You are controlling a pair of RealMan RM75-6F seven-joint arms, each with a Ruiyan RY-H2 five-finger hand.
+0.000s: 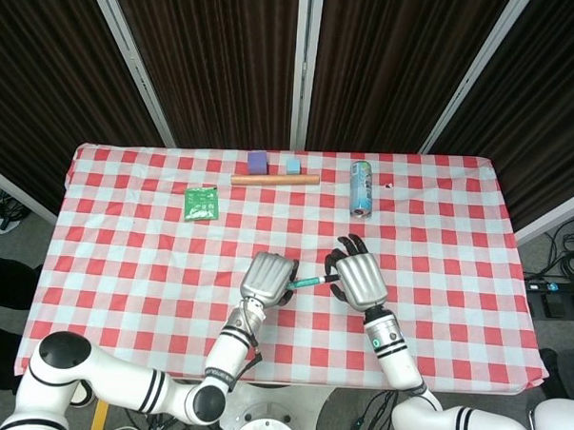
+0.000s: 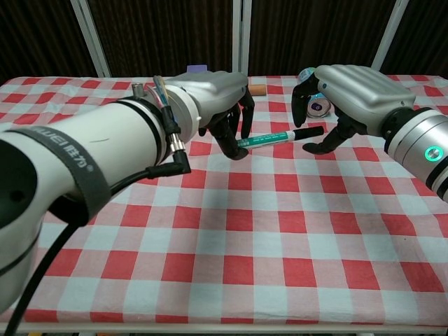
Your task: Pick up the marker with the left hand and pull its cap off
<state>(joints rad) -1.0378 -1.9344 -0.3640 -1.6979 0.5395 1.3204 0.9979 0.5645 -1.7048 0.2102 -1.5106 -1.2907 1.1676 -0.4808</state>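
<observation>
My left hand (image 1: 271, 275) (image 2: 218, 98) holds the green marker (image 2: 269, 138) above the checked cloth, gripping its left end. The marker points right, almost level, and ends in a black cap (image 2: 309, 131). The marker's green barrel and black cap show in the head view between the two hands. My right hand (image 1: 359, 275) (image 2: 346, 87) arches over the capped end with fingers apart, thumb below and the rest above. I see no contact with the cap.
At the back of the table (image 1: 477, 233) lie a blue can on its side (image 1: 362, 187), a wooden rod (image 1: 274, 179), a purple block (image 1: 257, 160), a light blue block (image 1: 293, 165) and a green packet (image 1: 202, 204).
</observation>
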